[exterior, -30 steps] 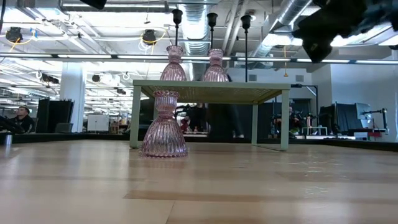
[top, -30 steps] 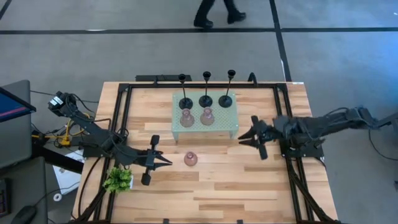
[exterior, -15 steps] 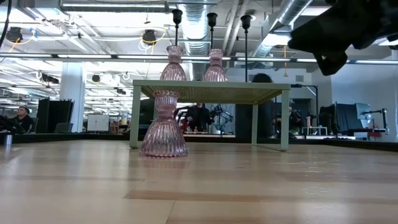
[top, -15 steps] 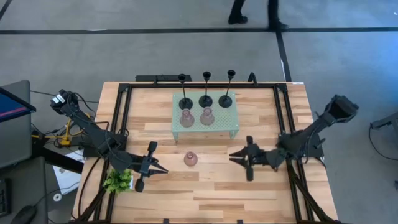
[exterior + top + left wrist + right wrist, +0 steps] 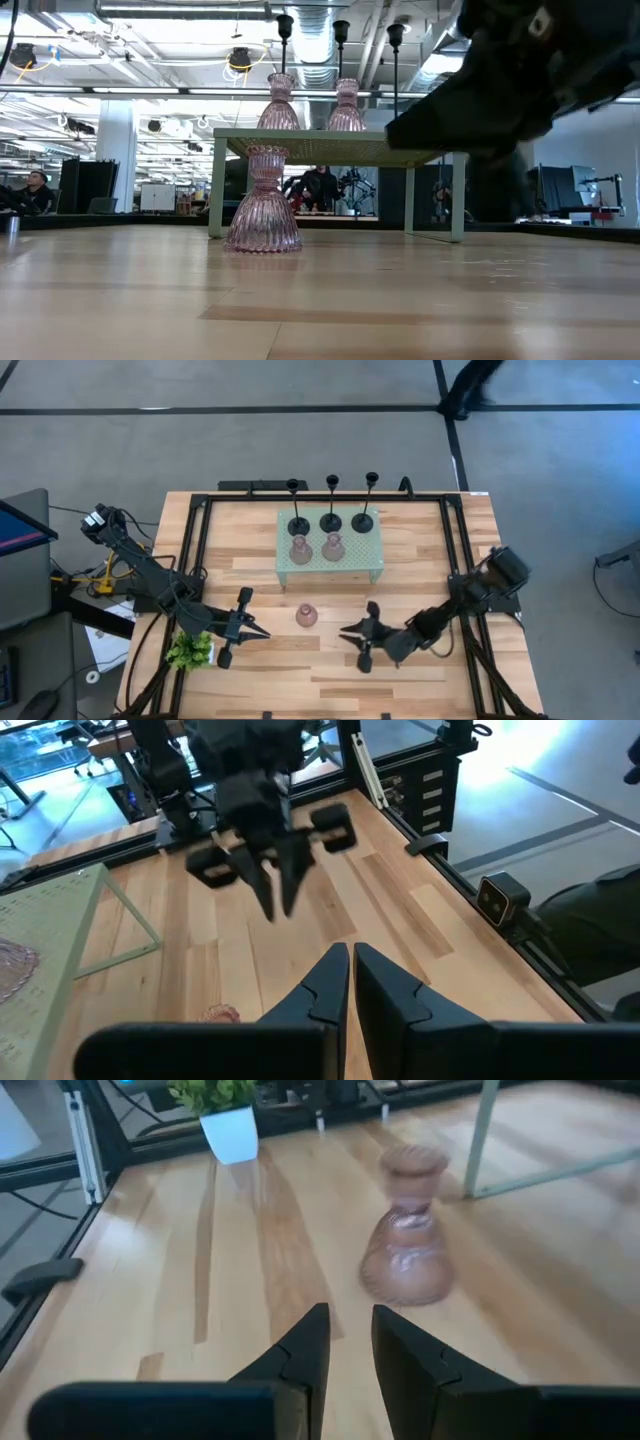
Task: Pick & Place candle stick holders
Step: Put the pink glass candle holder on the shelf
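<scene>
grey floor (image 5: 200, 450) crossed by dark lines, open ceiling with ducts (image 5: 320, 45) and lamps overhead.

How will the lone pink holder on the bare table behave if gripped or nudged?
The pink holder looks like ribbed glass: probably rigid, breakable and somewhat slippery. Its wide flared base should resist tipping, though a push at the narrow neck might topple it.

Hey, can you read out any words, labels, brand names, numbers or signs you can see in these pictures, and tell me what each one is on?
None can be read in any view.
The pink candle stick holder on the table, the green stand and the white plant pot show no lettering.
The small box on the table frame has a round mark, with no text that can be made out.
</scene>
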Controlling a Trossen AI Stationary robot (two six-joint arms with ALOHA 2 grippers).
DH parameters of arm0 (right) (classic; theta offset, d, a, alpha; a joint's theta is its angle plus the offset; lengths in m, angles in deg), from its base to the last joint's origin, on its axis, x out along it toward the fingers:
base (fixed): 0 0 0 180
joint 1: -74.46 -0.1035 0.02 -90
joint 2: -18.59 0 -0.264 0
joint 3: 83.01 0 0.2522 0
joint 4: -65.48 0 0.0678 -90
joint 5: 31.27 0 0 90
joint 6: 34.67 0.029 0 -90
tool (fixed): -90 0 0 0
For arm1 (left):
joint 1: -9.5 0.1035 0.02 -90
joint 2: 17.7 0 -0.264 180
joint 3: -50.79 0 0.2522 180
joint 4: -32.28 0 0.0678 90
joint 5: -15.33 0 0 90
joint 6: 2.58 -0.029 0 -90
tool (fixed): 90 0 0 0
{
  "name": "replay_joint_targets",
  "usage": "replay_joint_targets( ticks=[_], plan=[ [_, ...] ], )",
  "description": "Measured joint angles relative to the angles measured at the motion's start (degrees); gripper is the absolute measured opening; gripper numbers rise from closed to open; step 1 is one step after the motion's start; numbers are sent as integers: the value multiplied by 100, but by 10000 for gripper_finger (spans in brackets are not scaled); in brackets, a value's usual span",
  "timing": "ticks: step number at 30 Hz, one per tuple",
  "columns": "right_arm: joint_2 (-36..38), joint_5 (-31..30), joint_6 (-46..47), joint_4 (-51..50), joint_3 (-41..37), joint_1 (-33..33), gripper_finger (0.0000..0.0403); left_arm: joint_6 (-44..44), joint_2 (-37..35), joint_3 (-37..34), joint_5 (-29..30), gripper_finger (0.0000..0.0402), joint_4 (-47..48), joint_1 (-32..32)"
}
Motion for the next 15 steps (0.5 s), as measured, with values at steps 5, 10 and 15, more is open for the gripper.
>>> replay_joint_targets(
  ticks=[5, 10, 15],
  plan=[
    [-807, 10, 234, 25, 633, 13, 70, 0, 0, 0, 0, 21, 0, 0],
    [-1327, 85, 199, 30, 1159, 136, 70, 0, 0, 0, 0, 21, -2, 0],
    [-1587, 92, 213, 30, 1478, 400, 70, 0, 0, 0, -1, 21, 0, 0]
  ],
)
